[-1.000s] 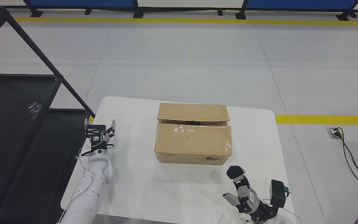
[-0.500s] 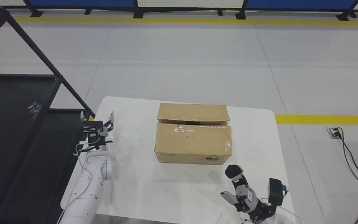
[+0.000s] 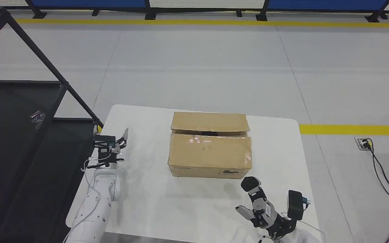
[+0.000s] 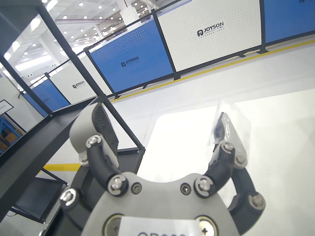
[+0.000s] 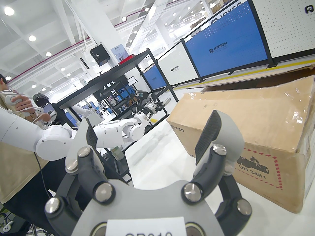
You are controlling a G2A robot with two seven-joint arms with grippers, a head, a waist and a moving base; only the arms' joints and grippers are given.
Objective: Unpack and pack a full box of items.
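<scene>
**White table, flat box, both grippers spread**

White table (image 3: 146, 200) bears a brown cardboard box (image 3: 209, 155), flaps parted by a dark open gap, with a red-bordered label (image 5: 258, 170) on the side facing the right gripper (image 5: 151, 136). The box lies flat just ahead of that gripper, long axis crosswise to it. The left gripper (image 4: 163, 126) stands well off one end. Both keep fingers wide apart, with clear plastic (image 4: 230, 126) on one left fingertip

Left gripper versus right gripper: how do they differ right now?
The left gripper has a clear plastic bag against one finger; the right gripper is bare. The left gripper is at the edge of the table, the right gripper nearer the cardboard box. Both are open.
</scene>
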